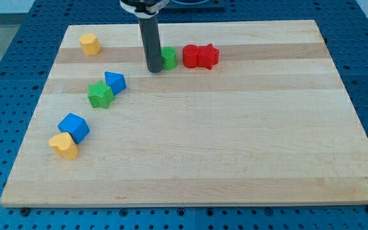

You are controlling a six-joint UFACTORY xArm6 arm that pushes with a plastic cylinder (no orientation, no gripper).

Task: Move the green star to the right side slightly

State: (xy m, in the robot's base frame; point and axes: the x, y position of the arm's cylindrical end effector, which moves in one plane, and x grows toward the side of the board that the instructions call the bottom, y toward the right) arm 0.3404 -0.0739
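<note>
Up near the top edge of the table [248, 160], a bit left of centre, my tip [154, 69] is parked right against the left side of a green cylinder. No fingers on this rig, just the rod, so nothing to open or close.

That's not the block I'm after, though. The green star [100, 95] sits lower down toward the left edge, touching a blue block [115, 82] on its upper right. So I'd say the job hasn't really started: I'm at the approach stage, and at the wrong green thing.

Next move as I see it: swing the tip around to the star's left side and nudge right, gently. Catch is the blue one sitting right against it, which will probably get shoved along or twist the star off line.

Other stuff: two red blocks [200, 56] touching each other just right of the green one, a yellow block [90, 44] near the top left corner, and a blue cube [74, 127] touching a yellow heart-ish piece [64, 145] near the bottom left corner. The reds are a cylinder on the left and a star on the right.
</note>
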